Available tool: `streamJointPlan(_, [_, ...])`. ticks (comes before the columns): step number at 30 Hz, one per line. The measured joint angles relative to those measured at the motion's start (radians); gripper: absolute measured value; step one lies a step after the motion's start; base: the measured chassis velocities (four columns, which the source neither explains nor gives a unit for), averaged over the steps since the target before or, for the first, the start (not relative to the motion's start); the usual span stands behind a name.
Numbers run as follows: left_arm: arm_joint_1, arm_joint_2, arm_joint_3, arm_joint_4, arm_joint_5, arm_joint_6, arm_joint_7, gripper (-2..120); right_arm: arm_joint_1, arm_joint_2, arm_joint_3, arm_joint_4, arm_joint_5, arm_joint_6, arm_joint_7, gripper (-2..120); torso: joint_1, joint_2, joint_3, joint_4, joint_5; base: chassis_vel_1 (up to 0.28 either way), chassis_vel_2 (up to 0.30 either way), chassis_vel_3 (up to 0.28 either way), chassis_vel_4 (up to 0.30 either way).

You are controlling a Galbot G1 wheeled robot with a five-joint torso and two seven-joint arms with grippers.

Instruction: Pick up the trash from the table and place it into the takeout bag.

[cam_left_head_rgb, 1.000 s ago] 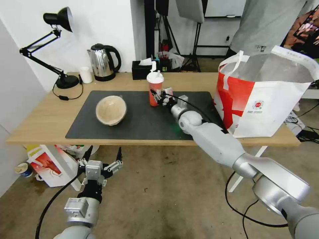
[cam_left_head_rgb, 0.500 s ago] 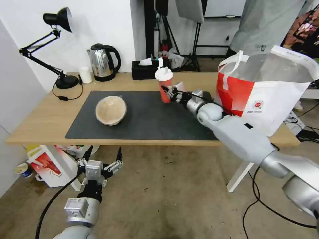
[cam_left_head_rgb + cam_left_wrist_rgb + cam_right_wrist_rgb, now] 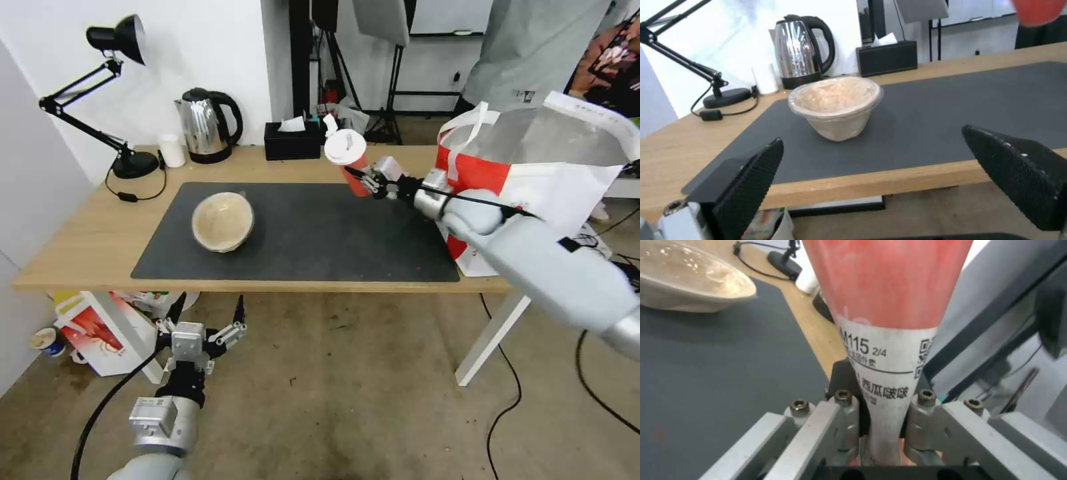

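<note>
Head view: the right gripper [image 3: 369,181] has its fingers closed on the red cup [image 3: 351,160], which hangs tilted in the air above the far edge of the mat [image 3: 300,233], lid leaning toward the robot's left, just beside the bag [image 3: 533,193]. The tan bowl [image 3: 223,221] sits on the mat's left part, well apart from the cup. The left gripper [image 3: 205,313] rests low, before the surface [image 3: 80,233], fingers spread wide and empty.

Left wrist view: two black fingers [image 3: 751,180] stand far apart with nothing between them; the bowl [image 3: 835,106] stands upright on the mat [image 3: 951,110] beyond.

Right wrist view: the fingers [image 3: 842,416] pinch the cup [image 3: 887,306] at its narrow white-labelled base, touching it on both sides. The bowl [image 3: 689,286] lies farther off on the mat [image 3: 720,373].
</note>
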Motion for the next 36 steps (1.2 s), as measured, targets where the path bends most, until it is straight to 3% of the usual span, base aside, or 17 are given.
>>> streamJointPlan(3, [0.000,0.000,0.000,0.000,0.000,0.000,0.000,100,0.029,-0.062,0.021,0.045,-0.017,0.036,-0.051,7,0.000,0.000,0.000,0.0002,-0.0001,0.000,0.000,0.000,0.000])
streamJointPlan(18, [0.000,0.000,0.000,0.000,0.000,0.000,0.000,100,0.065,-0.207,0.146,0.074,-0.035,0.113,-0.159,7,0.000,0.000,0.000,0.0001,-0.0001,0.000,0.000,0.000,0.000])
streamJointPlan(36, [0.000,0.000,0.000,0.000,0.000,0.000,0.000,100,0.001,-0.271,0.305,0.048,0.000,0.122,-0.145,6,0.000,0.000,0.000,0.0002,-0.0001,0.000,0.000,0.000,0.000])
